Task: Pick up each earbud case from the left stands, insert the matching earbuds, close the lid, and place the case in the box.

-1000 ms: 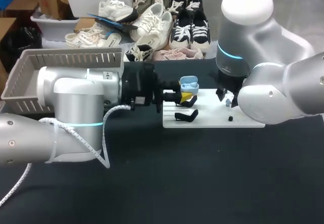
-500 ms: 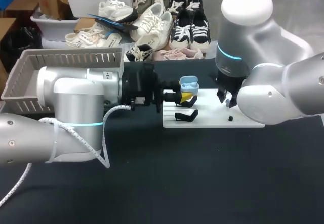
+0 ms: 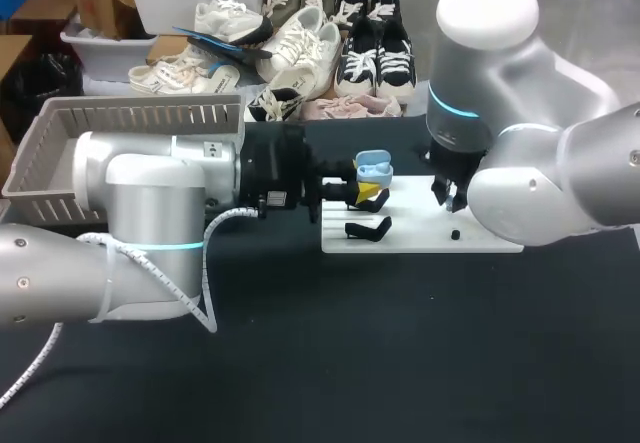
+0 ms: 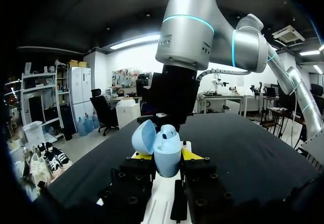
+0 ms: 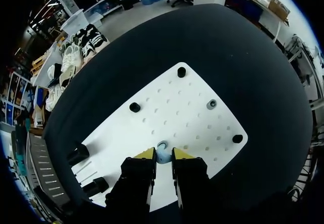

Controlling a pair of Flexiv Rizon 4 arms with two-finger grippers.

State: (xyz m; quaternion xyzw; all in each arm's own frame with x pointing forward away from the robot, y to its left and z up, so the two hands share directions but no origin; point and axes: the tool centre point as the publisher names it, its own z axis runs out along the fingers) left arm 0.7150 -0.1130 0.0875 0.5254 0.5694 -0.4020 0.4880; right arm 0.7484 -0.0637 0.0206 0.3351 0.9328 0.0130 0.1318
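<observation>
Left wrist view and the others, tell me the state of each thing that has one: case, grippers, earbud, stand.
Earbud case: lid open, held upright.
Left gripper: shut on the earbud case.
Right gripper: shut on the earbud, just above the white board.
Earbud: between the right gripper's fingertips, not yet in the case.
Black stand: empty.
</observation>
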